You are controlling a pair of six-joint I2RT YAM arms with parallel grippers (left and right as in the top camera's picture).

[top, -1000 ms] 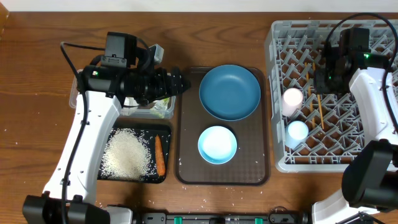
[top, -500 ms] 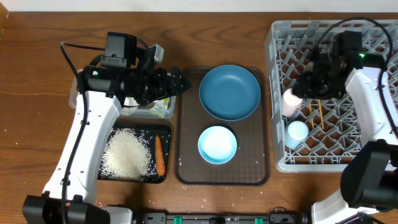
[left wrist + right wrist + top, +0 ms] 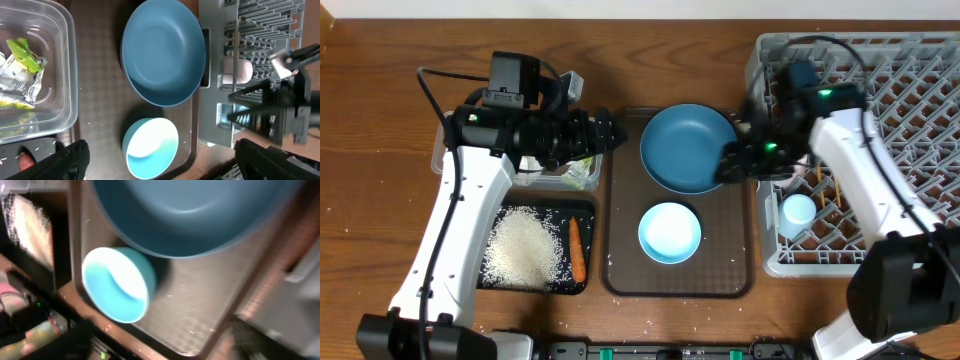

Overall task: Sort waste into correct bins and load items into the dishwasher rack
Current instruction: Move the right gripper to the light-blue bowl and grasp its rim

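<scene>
The dark-blue plate (image 3: 688, 148) and the light-blue bowl (image 3: 670, 232) lie on the brown tray (image 3: 620, 200). My right gripper (image 3: 732, 165) hangs open over the plate's right edge; in its blurred wrist view the plate (image 3: 185, 210) and bowl (image 3: 117, 282) lie ahead of the gripper (image 3: 165, 342), nothing between its fingers. My left gripper (image 3: 605, 133) is open and empty beside the clear tub (image 3: 555, 175). From its wrist camera the gripper (image 3: 165, 165) faces the bowl (image 3: 150, 147), and the green-and-white wrapper (image 3: 20, 75) lies in the tub. Rice (image 3: 525, 245) and carrot (image 3: 576, 248) sit in the black tray.
The grey rack (image 3: 880, 110) fills the right side, holding the light-blue cup (image 3: 798, 210) and chopsticks (image 3: 840, 190). The pink cup (image 3: 240, 70) in the rack shows in the left wrist view; overhead the right arm hides it.
My right arm has swung left from over the rack to the plate's right edge, and its jaws have spread wider. The left arm has not moved.
</scene>
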